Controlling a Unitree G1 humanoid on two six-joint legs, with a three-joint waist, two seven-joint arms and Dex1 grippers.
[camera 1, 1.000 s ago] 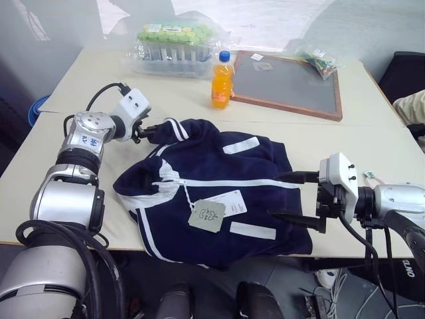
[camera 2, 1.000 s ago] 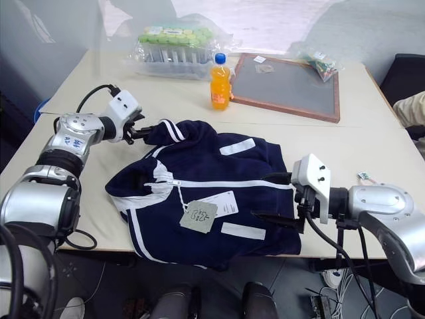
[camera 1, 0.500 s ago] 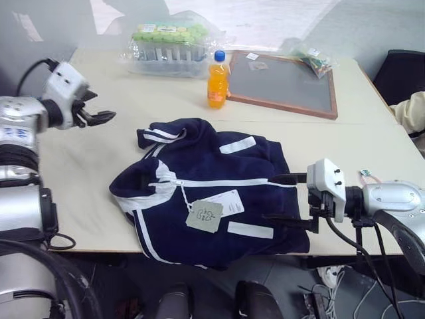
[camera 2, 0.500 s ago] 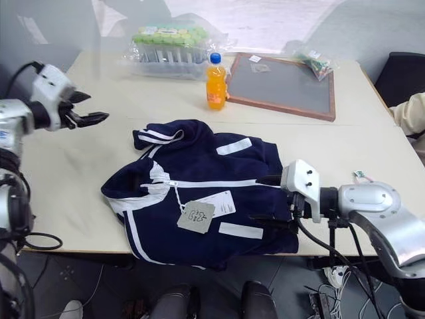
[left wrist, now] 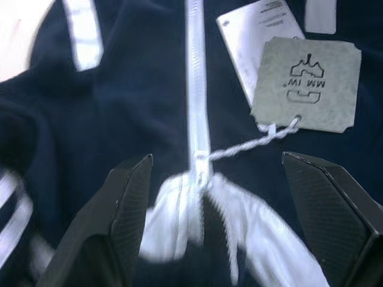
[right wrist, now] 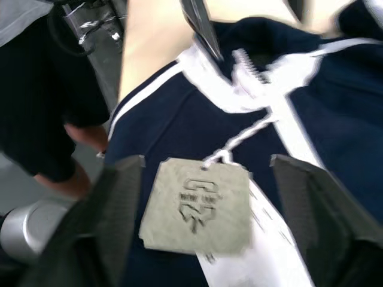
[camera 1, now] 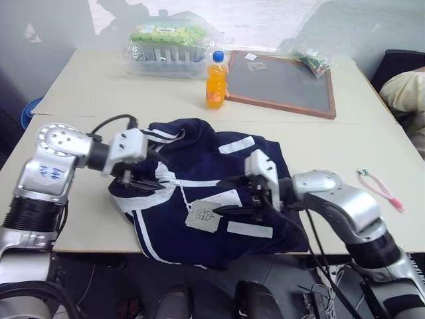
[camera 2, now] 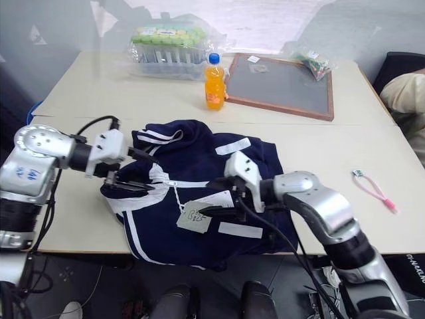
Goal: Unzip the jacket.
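The navy jacket [camera 1: 199,156] with white stripes lies crumpled on the table, its white zipper [left wrist: 194,78] closed up to the collar. A cord runs from the zipper pull [left wrist: 200,161] to a grey hang tag [left wrist: 305,84], which rests beside a white paper tag. My left gripper [camera 1: 149,174] is open at the collar end, with the zipper pull between its fingers in the left wrist view. My right gripper [camera 1: 226,194] is open over the jacket's middle and points at the grey tag [right wrist: 200,206]. Neither gripper holds anything.
Behind the jacket stand an orange bottle [camera 1: 214,80], a wood-framed chalkboard [camera 1: 282,76] and a wrapped rack of green-capped tubes [camera 1: 172,43]. A pink cord [camera 1: 382,189] lies on the table at the right. A person's sleeve [camera 1: 405,90] shows at the right edge.
My left gripper swung away to the far left, then came back down onto the collar. My right gripper moved left across the jacket from its right edge to the tags.
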